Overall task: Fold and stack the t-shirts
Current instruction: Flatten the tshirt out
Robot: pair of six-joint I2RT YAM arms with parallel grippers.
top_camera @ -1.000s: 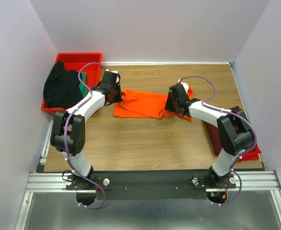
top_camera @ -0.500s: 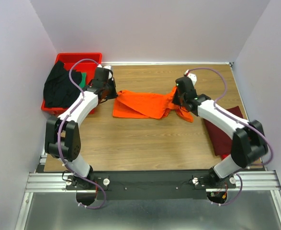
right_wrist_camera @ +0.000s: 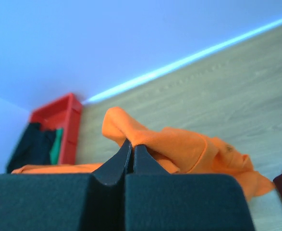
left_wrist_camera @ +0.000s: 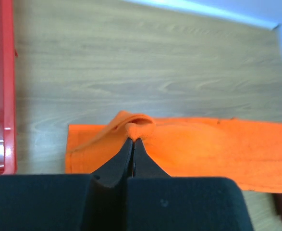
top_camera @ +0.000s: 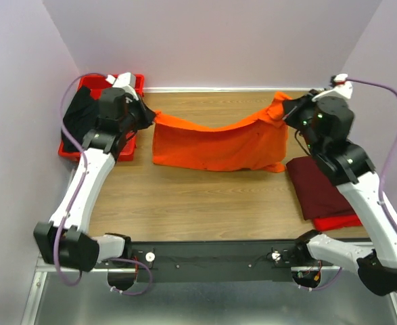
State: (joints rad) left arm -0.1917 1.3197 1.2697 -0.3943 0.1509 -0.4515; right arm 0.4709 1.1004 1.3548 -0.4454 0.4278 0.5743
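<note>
Left gripper (top_camera: 148, 117) and right gripper (top_camera: 285, 112) are each closed tight on an edge of the orange shirt (top_camera: 218, 143), sagging just right of the red tray (top_camera: 136, 80); thin pinches could slip, crumpling it

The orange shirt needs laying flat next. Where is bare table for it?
Bare wood spans the near table between the orange t-shirt and the arms' rail, left of the maroon t-shirt. The far-left corner is crowded by the red tray.
</note>
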